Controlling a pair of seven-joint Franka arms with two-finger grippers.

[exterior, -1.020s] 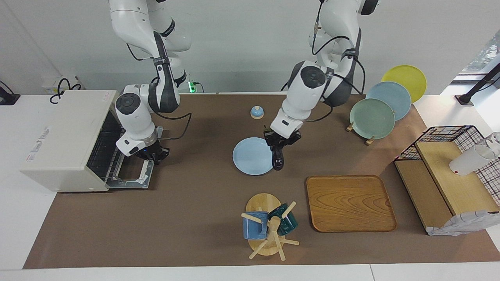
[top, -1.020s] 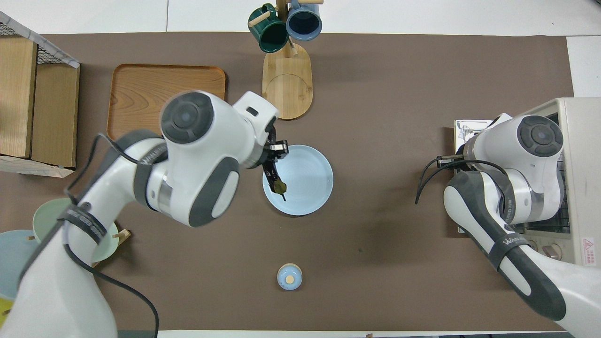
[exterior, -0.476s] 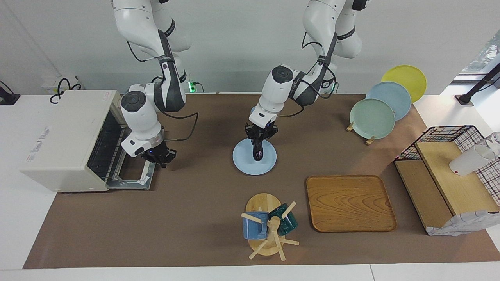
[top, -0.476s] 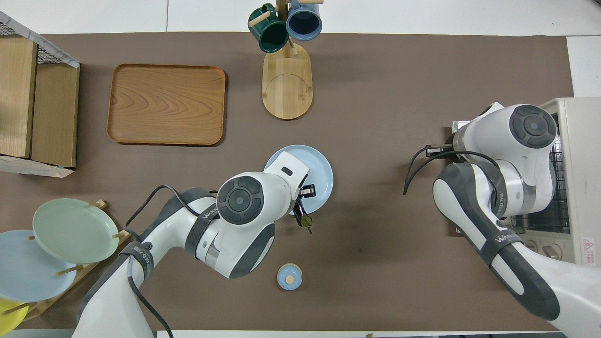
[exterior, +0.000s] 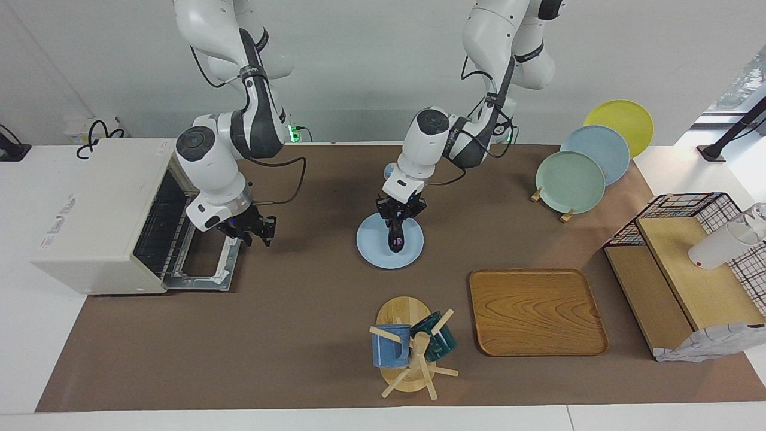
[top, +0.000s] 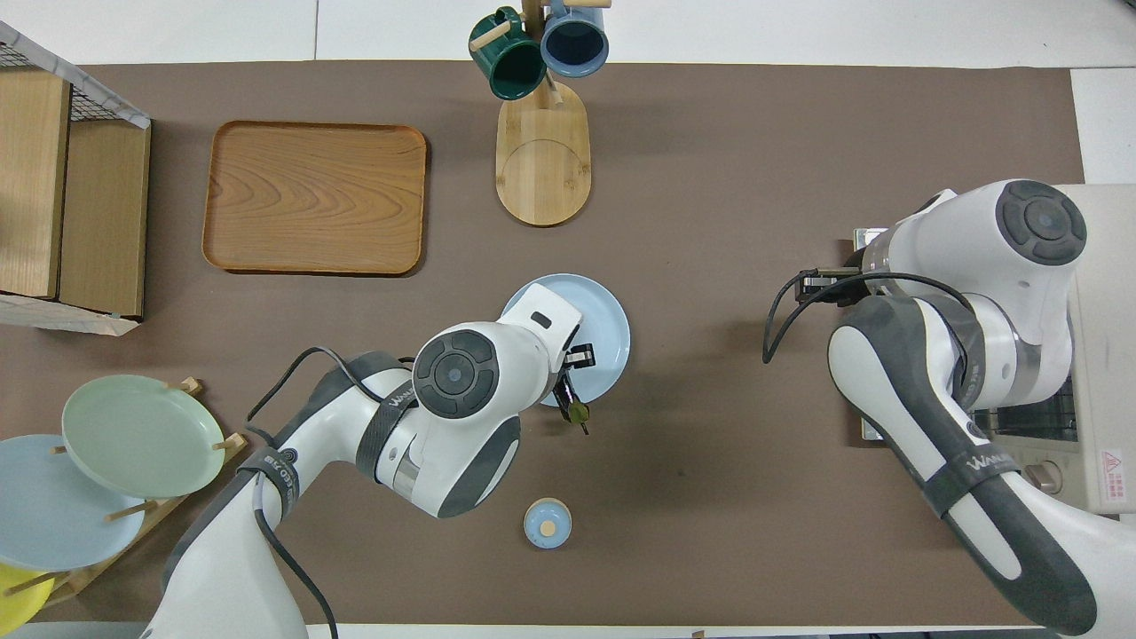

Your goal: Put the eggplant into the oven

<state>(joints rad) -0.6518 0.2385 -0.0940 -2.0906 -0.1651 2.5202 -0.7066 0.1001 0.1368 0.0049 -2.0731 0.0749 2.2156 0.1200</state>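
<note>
Dark purple eggplant [exterior: 395, 238] hangs stem-up in my left tool [exterior: 400, 219], clamped shut on it above the pale blue plate [exterior: 374, 248]. At nine o'clock my right tool [exterior: 256, 232], fingers parted and empty, hovers by the open oven [exterior: 90, 215], its door down to receive.

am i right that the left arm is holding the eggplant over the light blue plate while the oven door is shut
Not quite. The oven door is open, folded down flat onto the table, as the facing view shows. The rest stands: the left gripper holds the eggplant over the light blue plate.
</note>
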